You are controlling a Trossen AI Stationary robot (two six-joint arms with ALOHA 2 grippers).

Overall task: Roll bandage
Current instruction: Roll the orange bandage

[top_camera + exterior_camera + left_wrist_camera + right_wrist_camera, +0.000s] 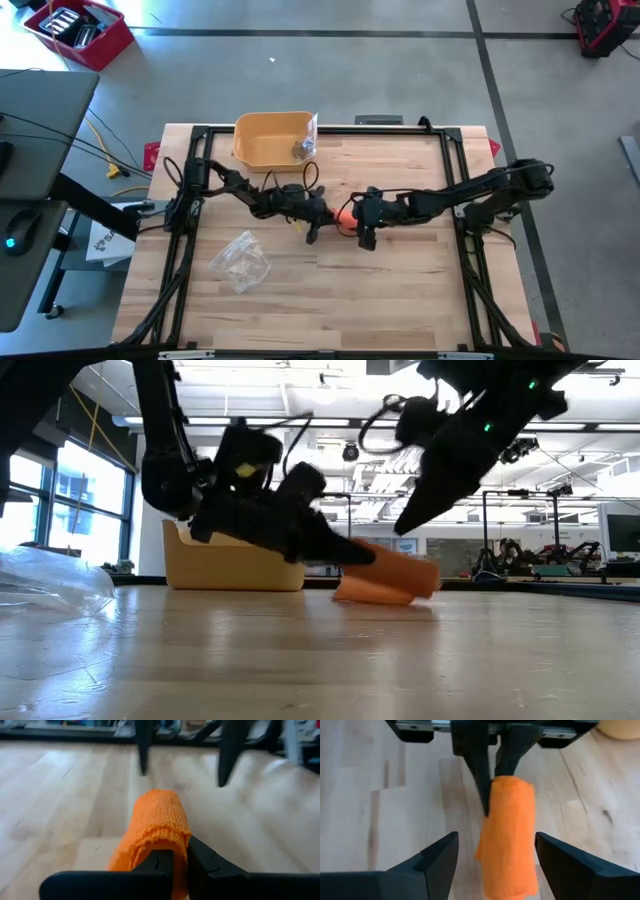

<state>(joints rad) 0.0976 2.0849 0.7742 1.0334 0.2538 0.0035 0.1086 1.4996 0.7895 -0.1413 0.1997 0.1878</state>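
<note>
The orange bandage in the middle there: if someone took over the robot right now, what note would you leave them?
Left gripper: shut on the end of the orange bandage, mid-table.
Right gripper: open, its fingers on either side of the bandage, not holding it.
Bandage: already looks rolled into a thick tube, one end resting on the table.
Nearby: yellow bin at the back edge, clear plastic bag at the front left.
Left to do: check for a loose tail, finish rolling, let go.

Yellow bin (272, 138) behind; plastic bag (243, 260) left.
</note>
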